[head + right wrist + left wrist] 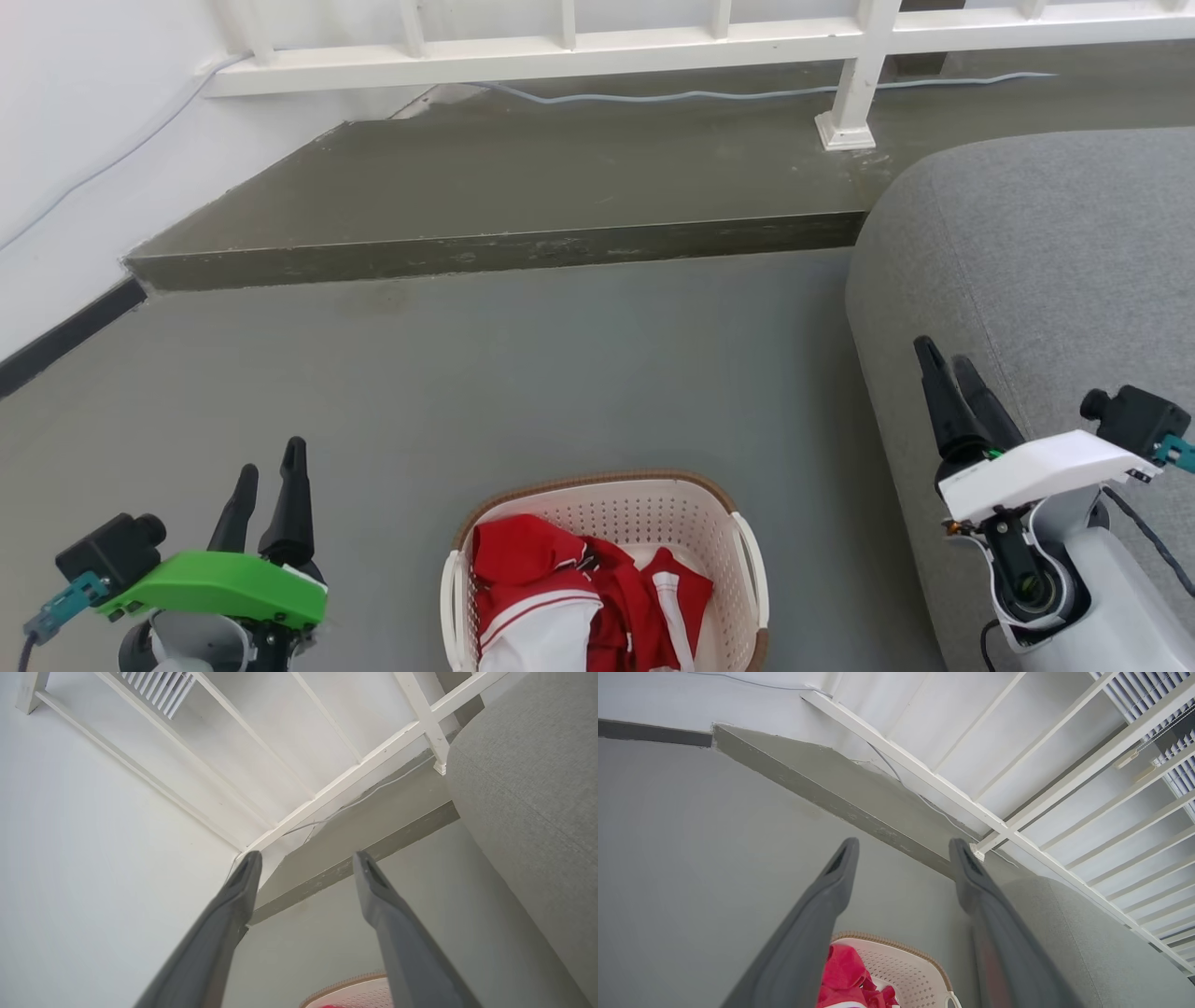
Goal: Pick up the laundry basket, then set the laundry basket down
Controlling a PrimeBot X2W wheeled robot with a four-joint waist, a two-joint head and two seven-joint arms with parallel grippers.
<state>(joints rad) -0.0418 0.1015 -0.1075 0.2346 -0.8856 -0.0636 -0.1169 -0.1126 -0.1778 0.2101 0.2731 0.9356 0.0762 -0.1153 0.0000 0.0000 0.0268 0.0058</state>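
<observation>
Head view, nearest first: the laundry basket (644,515) sits on the floor (560,373) right at my base, between the two arms, with red-and-white clothes (541,574) heaped inside. Its left handle (452,597) faces the left tool (271,459) and its right handle (752,569) faces the right tool (943,353). I take that as the reason the arms are parked wide on either side: one handle each, a two-armed lift. Neither tool touches the basket, so I judge the pick-up not yet begun.

From the head camera the right pair of fingers looks nearly closed, because I see them edge-on. The left wrist view shows the left tool (904,843) spread and empty, with the laundry basket (906,966) and its brown rim low between the fingers. The right wrist view shows the right tool (307,856) equally spread and empty, with a sliver of the laundry basket (355,985) at the bottom edge.

The grey sofa (1046,261) crowds the right arm; how close they are I cannot tell. Beyond lie a raised step (523,187), a loose cable (653,94) and a white railing (560,51).
</observation>
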